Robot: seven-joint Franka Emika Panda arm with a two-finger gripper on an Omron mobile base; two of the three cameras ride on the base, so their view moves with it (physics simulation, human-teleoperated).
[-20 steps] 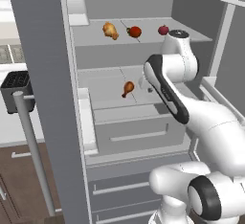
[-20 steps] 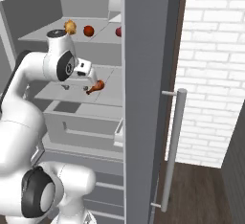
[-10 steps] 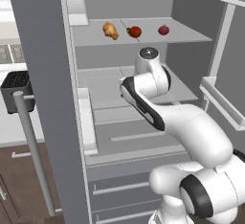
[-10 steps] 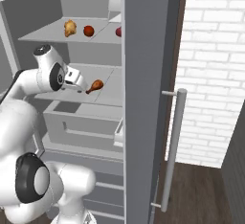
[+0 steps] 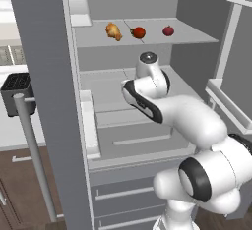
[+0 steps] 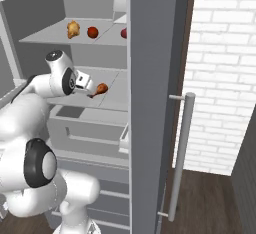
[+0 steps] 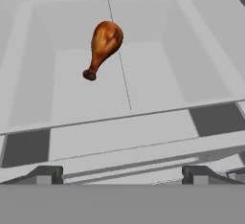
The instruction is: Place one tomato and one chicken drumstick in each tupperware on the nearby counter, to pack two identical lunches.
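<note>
Swinging in front of the chicken drumstick (image 7: 103, 46), my gripper (image 7: 122, 174) spread wide; closing short of it risked a miss.

Open fridge front, clear way onto middle shelf (image 6: 112, 85); bare shelf floor around lone chicken drumstick (image 7: 103, 47) near its middle. Hemmed by upper shelf (image 5: 147, 33) overhead, side walls, and door (image 6: 152, 93) at right edge.
</note>
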